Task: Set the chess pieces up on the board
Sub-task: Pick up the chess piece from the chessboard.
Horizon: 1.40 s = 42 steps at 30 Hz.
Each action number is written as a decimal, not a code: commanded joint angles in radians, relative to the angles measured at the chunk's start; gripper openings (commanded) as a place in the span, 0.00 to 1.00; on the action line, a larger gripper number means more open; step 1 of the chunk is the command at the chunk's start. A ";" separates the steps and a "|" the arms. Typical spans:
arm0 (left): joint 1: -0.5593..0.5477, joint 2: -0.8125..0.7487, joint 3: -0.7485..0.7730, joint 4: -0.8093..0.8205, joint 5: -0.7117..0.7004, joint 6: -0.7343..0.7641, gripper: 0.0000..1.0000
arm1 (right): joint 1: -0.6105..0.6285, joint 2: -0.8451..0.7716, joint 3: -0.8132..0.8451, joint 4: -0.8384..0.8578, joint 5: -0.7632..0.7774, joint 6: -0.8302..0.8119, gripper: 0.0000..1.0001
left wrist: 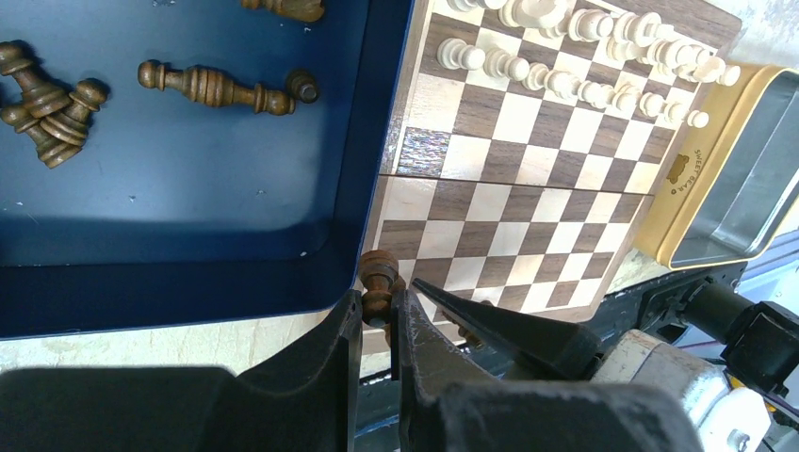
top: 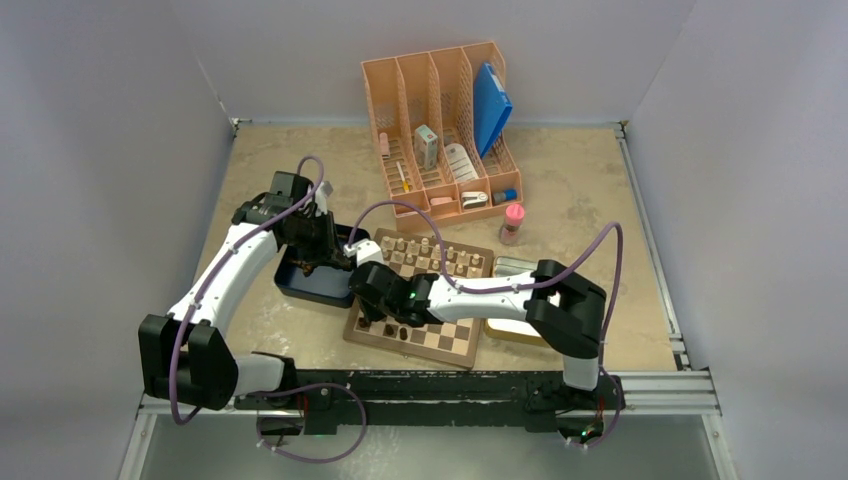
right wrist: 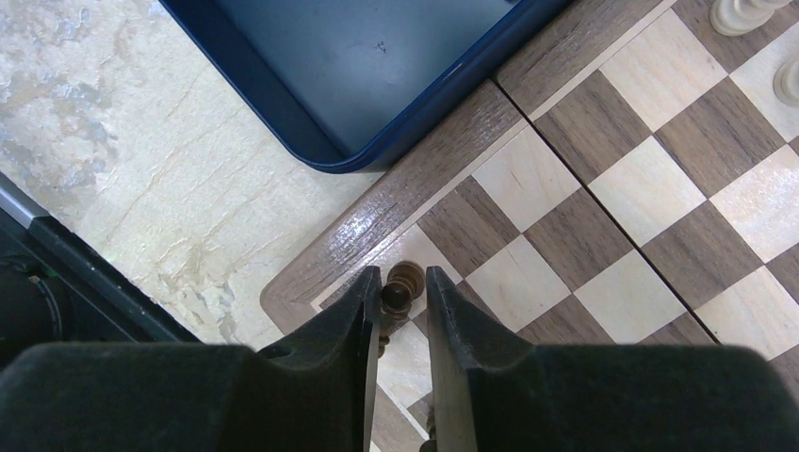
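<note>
My left end effector (left wrist: 379, 318) is clamped on a dark pawn (left wrist: 380, 278) that projects past the fingertips, above where the board (left wrist: 490, 202) meets the blue tray (left wrist: 188, 235). My right end effector (right wrist: 402, 278) straddles a second dark piece (right wrist: 405, 282) at the board's corner. It does not grip the piece yet. The left wrist and top external views show the loose dark pieces (left wrist: 212, 87) in the tray.
</note>
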 commanded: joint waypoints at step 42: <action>-0.276 0.050 -0.043 -0.034 -0.035 -0.097 0.08 | -0.168 -0.269 -0.126 -0.135 0.132 0.008 0.10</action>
